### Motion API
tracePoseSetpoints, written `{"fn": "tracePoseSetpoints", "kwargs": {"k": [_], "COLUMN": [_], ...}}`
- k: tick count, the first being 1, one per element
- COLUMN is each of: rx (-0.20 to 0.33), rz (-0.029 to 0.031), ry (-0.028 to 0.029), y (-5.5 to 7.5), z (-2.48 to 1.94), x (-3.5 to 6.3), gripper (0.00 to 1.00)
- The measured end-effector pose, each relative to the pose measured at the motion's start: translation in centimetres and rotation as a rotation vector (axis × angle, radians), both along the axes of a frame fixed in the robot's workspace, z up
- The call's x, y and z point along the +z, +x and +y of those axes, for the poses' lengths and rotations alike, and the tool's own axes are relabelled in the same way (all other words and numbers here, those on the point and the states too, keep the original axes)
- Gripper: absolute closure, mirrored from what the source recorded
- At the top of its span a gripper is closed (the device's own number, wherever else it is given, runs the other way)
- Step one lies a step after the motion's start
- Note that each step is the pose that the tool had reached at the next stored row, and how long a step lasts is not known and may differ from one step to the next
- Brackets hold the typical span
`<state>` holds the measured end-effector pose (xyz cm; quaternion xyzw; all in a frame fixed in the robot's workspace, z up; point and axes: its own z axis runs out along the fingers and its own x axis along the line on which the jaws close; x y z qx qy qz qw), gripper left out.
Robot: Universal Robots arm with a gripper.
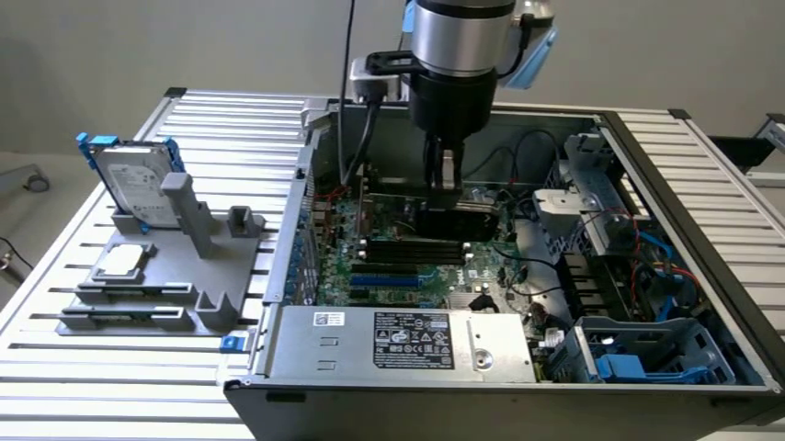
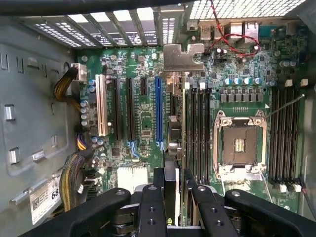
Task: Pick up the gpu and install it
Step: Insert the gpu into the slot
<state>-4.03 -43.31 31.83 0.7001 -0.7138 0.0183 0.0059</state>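
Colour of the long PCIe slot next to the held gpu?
The PCIe slot is blue; it shows best in the wrist view.

The silver-and-black arm stands upright above its black two-fingered tool, whose fingers pinch the thin black gpu card between them.

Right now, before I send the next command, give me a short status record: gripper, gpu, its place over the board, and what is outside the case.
gripper: gripper shut on the gpu, pointing down into the open computer case
gpu: held on edge over the motherboard, silver bracket toward the vented wall
slot: near the long blue slot; contact cannot be told
outside: hard drive upright on the grey stand, exterior view's left
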Motion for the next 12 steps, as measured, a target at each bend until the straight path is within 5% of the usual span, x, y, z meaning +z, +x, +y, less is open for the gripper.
{"fn": "tracePoseSetpoints", "kwargs": {"k": [8,12], "rx": [0.005,0.006], "rz": [-0.0016,-0.0042], "ry": [0.0001,0.0001], "y": [-2.4,-3.1], "z": [-0.35,-1.06], "x": [-0.67,-0.93], "gripper": [0.74,0.74]}}
